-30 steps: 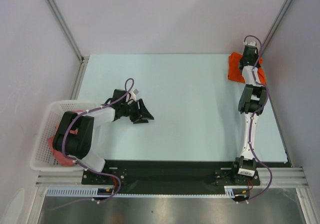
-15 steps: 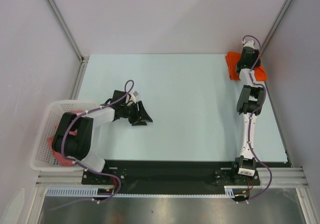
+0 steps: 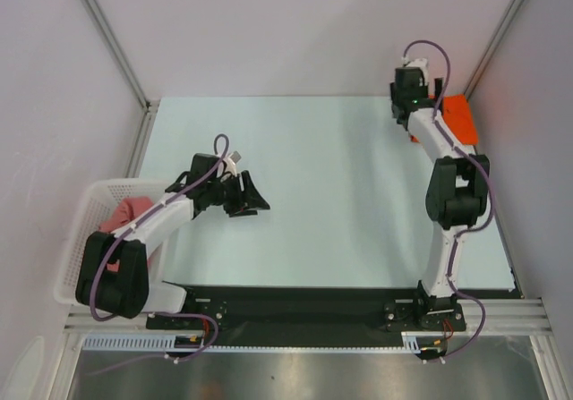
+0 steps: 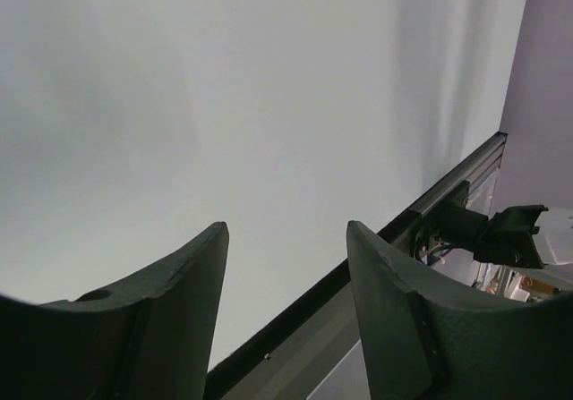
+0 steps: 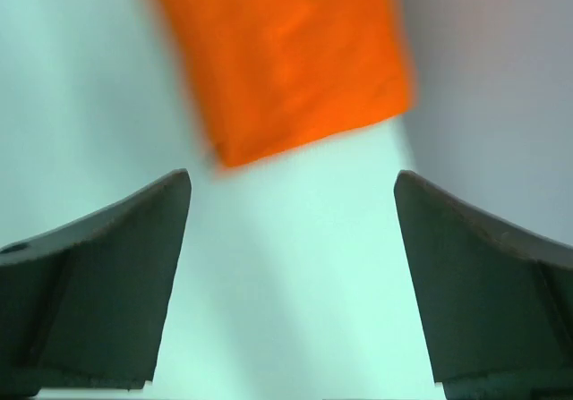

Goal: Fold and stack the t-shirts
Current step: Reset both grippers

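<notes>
Swinging away to its own left, the right gripper [image 5: 291, 181] has come off the orange shirt [image 3: 458, 118], which it was down on with its fingers shut a second ago. From where I stand, its fingers are spread wide with nothing between them. The shirt now lies just ahead of the fingertips, off toward the right finger's side. It looks like a tidy folded rectangle with one straight edge nearest the gripper, flat on the table [image 3: 340, 167]. I'd say that shirt is finished and parked as the base of the stack.

The left gripper [image 4: 286, 230] has barely shifted. It hangs over bare table, fingers parted and empty. What did move is the arm behind it, whose elbow has drawn back. That uncovers the pink shirt [image 3: 125, 212], bunched in the basket [image 3: 73, 257] off to that gripper's left.

So one shirt seems done and the other hasn't been touched. My guess is the left gripper has to move left to the basket next, and a crumpled heap like that could be awkward to grab cleanly.
</notes>
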{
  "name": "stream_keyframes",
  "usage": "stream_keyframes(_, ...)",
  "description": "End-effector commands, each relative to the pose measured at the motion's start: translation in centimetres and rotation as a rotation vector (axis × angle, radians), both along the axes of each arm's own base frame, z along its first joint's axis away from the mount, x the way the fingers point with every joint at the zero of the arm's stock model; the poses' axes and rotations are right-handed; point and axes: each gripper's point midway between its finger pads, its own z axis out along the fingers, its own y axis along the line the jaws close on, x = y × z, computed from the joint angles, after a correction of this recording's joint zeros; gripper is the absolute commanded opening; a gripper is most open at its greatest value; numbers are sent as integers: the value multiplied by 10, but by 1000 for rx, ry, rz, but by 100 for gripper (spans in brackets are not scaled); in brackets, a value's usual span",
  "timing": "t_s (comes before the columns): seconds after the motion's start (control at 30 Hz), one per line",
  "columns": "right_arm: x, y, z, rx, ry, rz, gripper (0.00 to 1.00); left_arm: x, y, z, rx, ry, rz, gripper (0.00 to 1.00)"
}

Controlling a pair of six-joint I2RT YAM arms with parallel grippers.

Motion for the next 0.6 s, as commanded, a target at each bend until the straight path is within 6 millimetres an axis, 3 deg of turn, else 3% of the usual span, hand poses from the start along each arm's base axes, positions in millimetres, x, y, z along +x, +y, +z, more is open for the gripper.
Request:
stream_keyframes(0.0, -53, 94, -3, 303, -11, 142, 100, -6, 7, 9, -2, -34, 34, 62)
stream_keyframes(0.03, -59, 126, 3, 401, -41, 241, 100, -9, 7, 17, -18, -59, 48, 63)
stream_keyframes(0.07, -80, 163, 25, 481, -87, 338, 100, -10, 7, 20, -32, -88, 59, 64)
stream_keyframes(0.1, -109, 181, -1, 543, -32, 378, 100, -19, 9, 11, -35, -72, 66, 64)
stream_keyframes(0.13, -131, 218, 27, 680, -117, 475, 100, -19, 7, 17, -71, -90, 82, 64)
stream_keyframes(0.17, -144, 230, -1, 729, -69, 474, 100, -23, 5, 15, -95, -87, 86, 64)
stream_keyframes(0.2, -182, 229, -12, 782, -65, 480, 100, -35, 6, 1, -111, -56, 93, 64)
stream_keyframes(0.23, -197, 248, -8, 920, -101, 518, 100, -39, 3, 8, -161, -63, 109, 64)
stream_keyframes(0.27, -215, 254, -7, 991, -112, 543, 100, -38, 1, 13, -198, -100, 108, 64)
stream_keyframes(0.3, -234, 255, -17, 1061, -105, 522, 100, -42, 0, 10, -222, -111, 108, 64)
stream_keyframes(0.33, -265, 252, -27, 1169, -112, 493, 100, -43, -1, 13, -242, -116, 111, 64)
stream_keyframes(0.4, -293, 249, -44, 1277, -126, 456, 99, -49, -2, 17, -265, -147, 92, 65)
stream_keyframes(0.43, -320, 246, -62, 1339, -139, 466, 100, -51, -3, 18, -275, -150, 91, 65)
stream_keyframes(0.47, -331, 248, -67, 1447, -151, 415, 100, -54, -4, 20, -297, -171, 82, 65)
stream_keyframes(0.5, -339, 247, -46, 1516, -254, 474, 100, -64, -4, 17, -324, -163, 86, 64)
stream_keyframes(0.53, -350, 243, -71, 1544, -239, 427, 100, -68, -4, 19, -346, -177, 85, 64)
stream_keyframes(0.57, -352, 240, -64, 1585, -285, 417, 99, -70, -5, 25, -379, -219, 76, 64)
